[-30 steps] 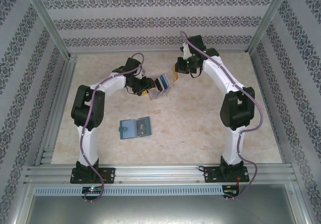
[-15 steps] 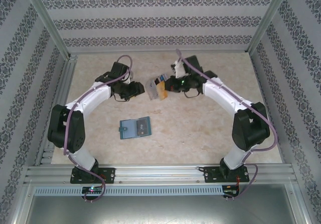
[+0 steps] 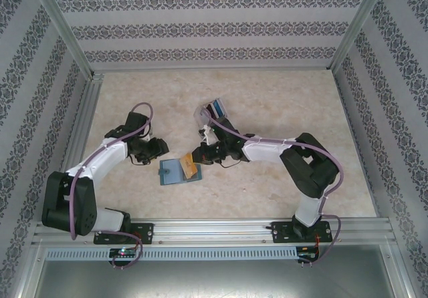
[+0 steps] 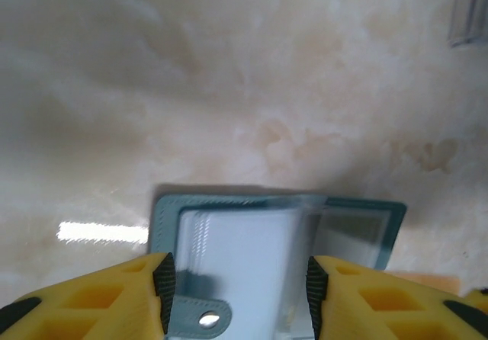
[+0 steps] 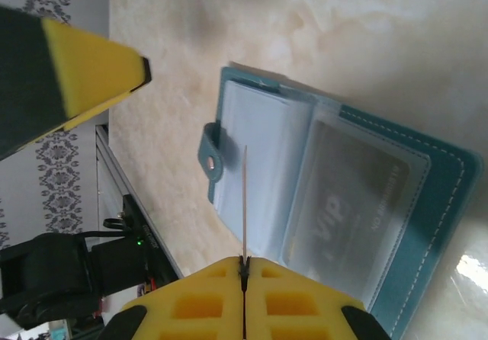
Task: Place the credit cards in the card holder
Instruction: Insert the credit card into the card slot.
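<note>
right gripper (image 5: 244,267), clamped on a card (image 5: 245,195), may shove the unheld card holder (image 5: 358,195) aside as left gripper (image 4: 238,279) gapes open.

1. I see the card holder (image 5: 427,226) in teal with pale stitching.
2. The credit card (image 3: 190,168) reads tan-orange on my screen.
3. The left gripper (image 4: 238,279) and right gripper (image 5: 244,267) have yellow fingers with black pads.
4. The table (image 3: 281,104) is beige and marbled.
5. The walls (image 3: 200,27) are white with dark floral bands.

I am working over a pale beige marbled worktop (image 3: 281,104) that is catching a bright glare streak (image 4: 99,232); white walls with grey floral stripes (image 3: 200,27) and silver aluminium rails (image 3: 214,228) are enclosing it.
</note>
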